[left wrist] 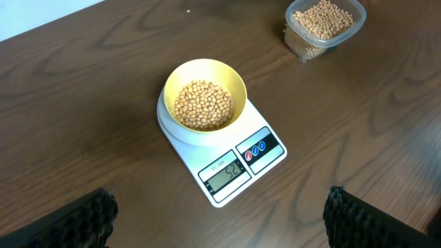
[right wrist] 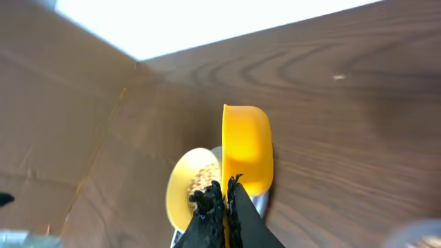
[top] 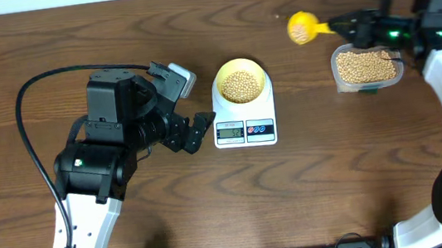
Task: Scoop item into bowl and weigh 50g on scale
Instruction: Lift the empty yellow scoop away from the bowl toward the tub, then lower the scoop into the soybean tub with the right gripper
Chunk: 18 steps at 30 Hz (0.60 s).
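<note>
- The scale [top: 245, 128] lies near the middle of the table [top: 312, 189], with its display [top: 230, 132] and three round buttons at the 6 o'clock end in the overhead view.
- The bowl [top: 240, 83] stands upright on the 12 o'clock end of the scale.
- The beans [top: 239, 87] fill the bottom of the bowl in a flat heap; the yellow wall shows all around them.
- The display has dark digits, and they read 52.
- A clear plastic tub [top: 367, 68] stands at 3 o'clock from the bowl, well apart from the scale, and is nearly full of the same beans.
- The left gripper [top: 197, 132] is at 9 o'clock from the scale, just beside it. Its fingers [left wrist: 76, 219] are spread wide, with nothing between them.
- The right gripper [right wrist: 226, 207] has its fingers pressed together on the thin handle of the yellow scoop [right wrist: 247, 148].
- In the overhead view the cup of the scoop is at 10 o'clock from the tub and at 2 o'clock from the bowl.
- The cup of the scoop carries beans.
</note>
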Tool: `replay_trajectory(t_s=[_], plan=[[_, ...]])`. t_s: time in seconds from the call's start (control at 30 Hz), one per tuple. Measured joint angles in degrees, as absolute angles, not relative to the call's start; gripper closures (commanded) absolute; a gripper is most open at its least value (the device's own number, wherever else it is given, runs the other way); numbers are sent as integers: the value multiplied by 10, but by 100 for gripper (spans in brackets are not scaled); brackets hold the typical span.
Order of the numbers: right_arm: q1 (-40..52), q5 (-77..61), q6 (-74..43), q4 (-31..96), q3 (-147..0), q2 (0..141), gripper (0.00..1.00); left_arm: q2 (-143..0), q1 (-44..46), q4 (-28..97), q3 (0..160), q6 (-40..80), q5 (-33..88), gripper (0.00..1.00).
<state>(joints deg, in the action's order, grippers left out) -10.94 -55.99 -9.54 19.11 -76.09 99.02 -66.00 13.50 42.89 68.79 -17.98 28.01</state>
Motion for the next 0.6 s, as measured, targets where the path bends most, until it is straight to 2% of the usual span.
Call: replay_trajectory(t_s=[0.33,0.6], plan=[[-251,-622,-103,242,-761,990,99,-660,135,429,688,-180,280,2],[-309,-612,-54,324,-761,990,99,-660,135,429,688,-180,280,2]])
